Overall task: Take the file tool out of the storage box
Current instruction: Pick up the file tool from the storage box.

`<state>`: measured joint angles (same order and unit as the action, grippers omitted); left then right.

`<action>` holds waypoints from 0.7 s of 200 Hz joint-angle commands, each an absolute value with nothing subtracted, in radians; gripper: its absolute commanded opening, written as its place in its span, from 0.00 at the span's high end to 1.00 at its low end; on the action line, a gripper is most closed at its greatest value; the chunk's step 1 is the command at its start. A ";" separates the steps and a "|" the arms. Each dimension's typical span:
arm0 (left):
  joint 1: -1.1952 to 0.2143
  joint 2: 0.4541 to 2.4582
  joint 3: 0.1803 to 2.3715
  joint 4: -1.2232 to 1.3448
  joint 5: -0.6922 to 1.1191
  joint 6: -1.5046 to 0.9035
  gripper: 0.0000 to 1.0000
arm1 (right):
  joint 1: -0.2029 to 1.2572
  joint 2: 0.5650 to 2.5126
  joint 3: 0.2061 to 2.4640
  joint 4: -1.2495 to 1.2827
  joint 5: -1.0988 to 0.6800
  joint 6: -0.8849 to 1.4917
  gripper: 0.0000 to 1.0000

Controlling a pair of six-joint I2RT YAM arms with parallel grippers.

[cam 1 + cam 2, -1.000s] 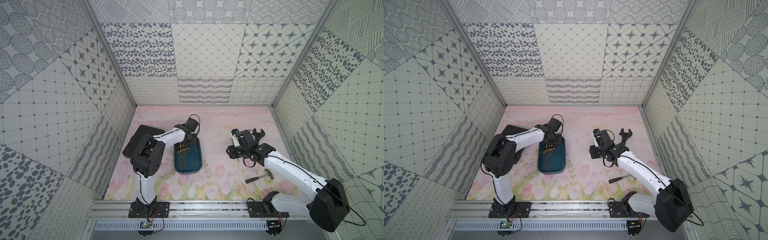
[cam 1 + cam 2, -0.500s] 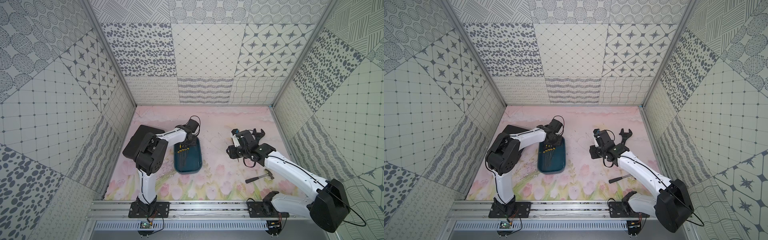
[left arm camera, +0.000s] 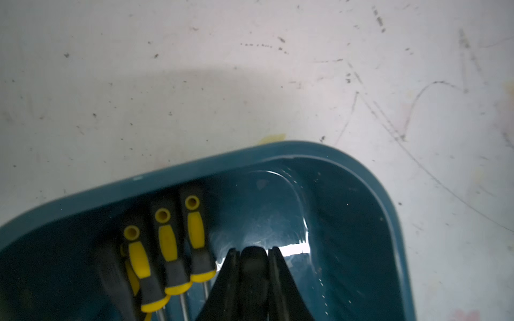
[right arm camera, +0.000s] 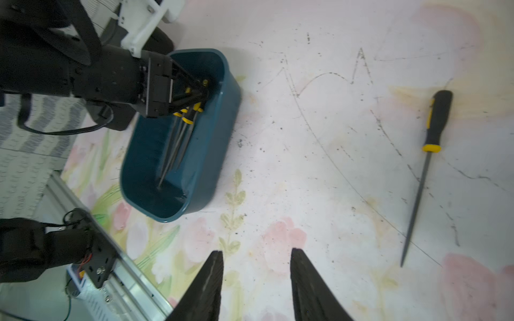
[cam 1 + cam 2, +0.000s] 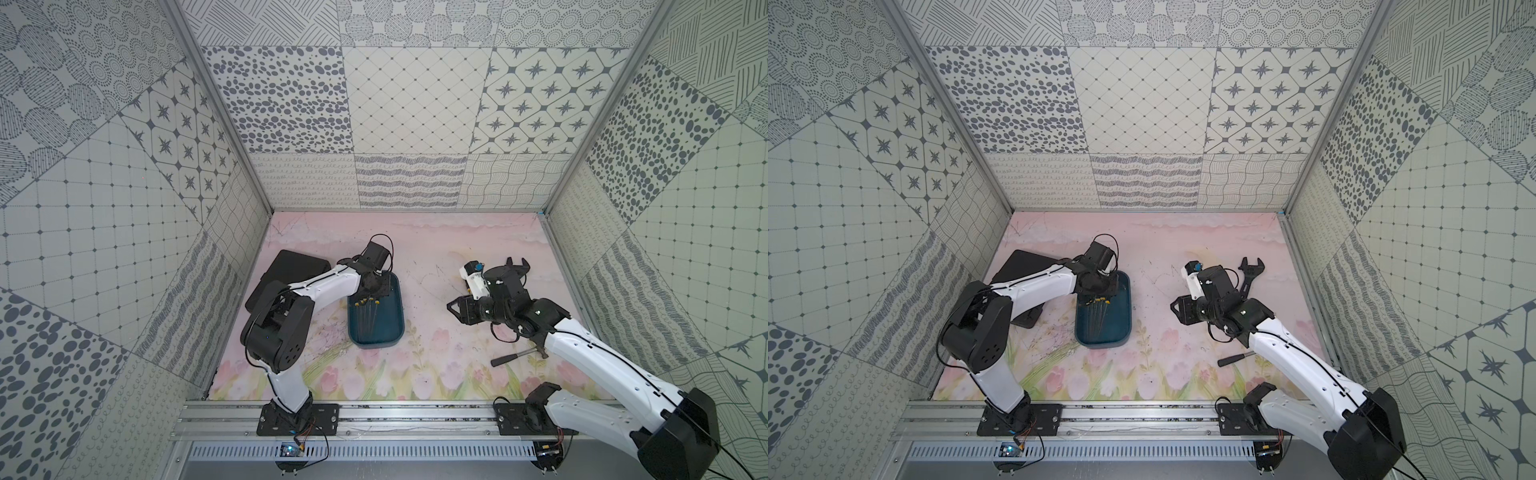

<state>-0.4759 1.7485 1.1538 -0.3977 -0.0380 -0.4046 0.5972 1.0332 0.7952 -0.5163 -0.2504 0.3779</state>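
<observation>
Left gripper (image 3: pixel 253 250) is finishing closing, clamping a file tool (image 3: pixel 254 269) by its handle inside the storage box (image 3: pixel 278 151) for lifting; right gripper (image 4: pixel 257 251) is waiting, jaws apart.

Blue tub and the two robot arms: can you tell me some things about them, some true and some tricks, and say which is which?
1. The left gripper is down in the storage box, shut on a black handle. True.
2. The right gripper holds the hammer. False: it is open and empty above the table; the hammer lies on the table by that arm.
3. The storage box is empty. False: several yellow-and-black files lie in it.
4. One loose file lies on the table, outside the storage box. True.
</observation>
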 commanded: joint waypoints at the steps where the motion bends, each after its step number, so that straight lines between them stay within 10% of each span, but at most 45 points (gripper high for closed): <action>1: -0.473 1.607 1.092 -0.304 0.165 -0.509 0.87 | 0.622 0.994 0.763 -0.369 -0.449 0.451 0.57; 140: -0.474 1.215 0.820 0.392 0.672 -1.019 0.88 | 0.776 1.046 0.649 0.190 -0.667 0.741 0.60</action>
